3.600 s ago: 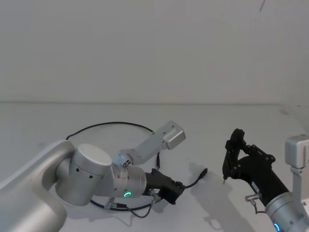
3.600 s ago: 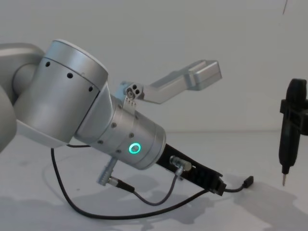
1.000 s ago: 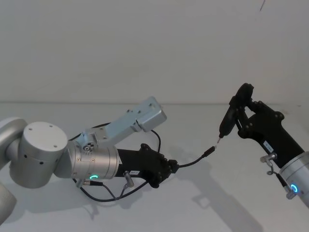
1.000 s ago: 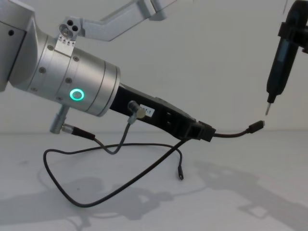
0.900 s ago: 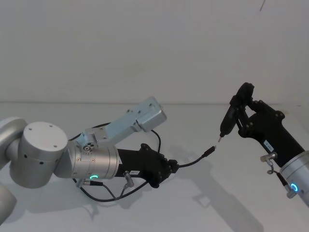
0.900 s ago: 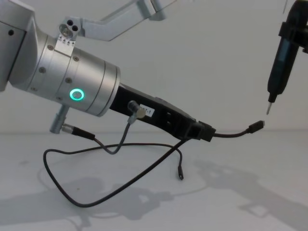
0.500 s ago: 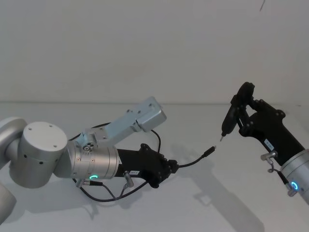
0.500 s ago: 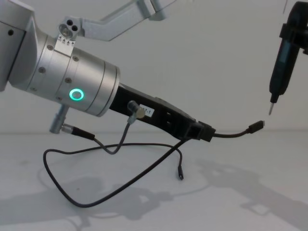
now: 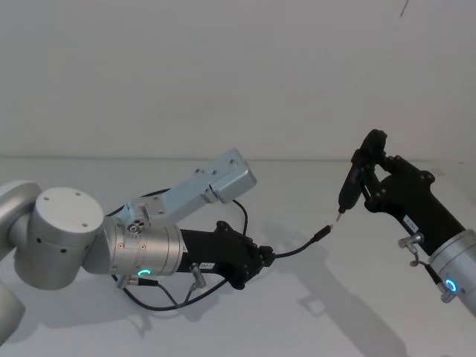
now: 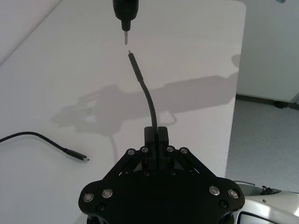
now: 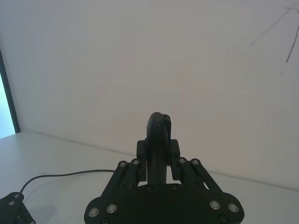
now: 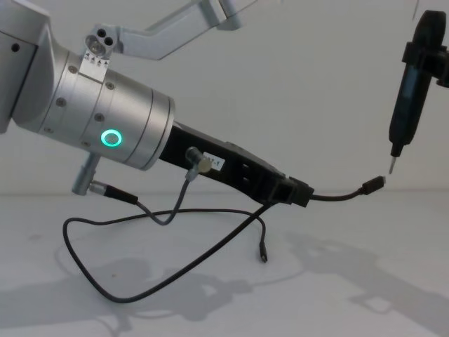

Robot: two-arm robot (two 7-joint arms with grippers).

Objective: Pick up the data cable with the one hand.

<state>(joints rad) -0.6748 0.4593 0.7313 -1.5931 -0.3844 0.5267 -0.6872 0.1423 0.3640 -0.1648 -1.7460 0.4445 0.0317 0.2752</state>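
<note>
My left gripper (image 9: 265, 258) (image 12: 302, 193) (image 10: 155, 136), long and black on a silver wrist with a green ring, is shut on the data cable (image 9: 296, 248) (image 12: 337, 196) (image 10: 148, 100) and holds it above the table. A short stretch of cable sticks forward to a small plug (image 9: 321, 233) (image 12: 374, 184). The rest hangs down in a loop (image 12: 140, 291) onto the table, with its other plug (image 10: 77, 156) lying there. My right gripper (image 9: 370, 184) (image 11: 158, 151) is shut on a dark pen-like tool (image 9: 352, 186) (image 12: 409, 105), whose tip hovers just above the raised plug.
A short grey wire (image 12: 177, 203) with silver plugs dangles from the left wrist. The white table (image 9: 297, 327) meets a plain wall behind. In the left wrist view the table's edge (image 10: 235, 93) drops to the floor beyond.
The right gripper and its tool have risen, with the tip now closer to the plug. The left gripper holds the cable where it was, lifted from the table since 3.6 s ago.
</note>
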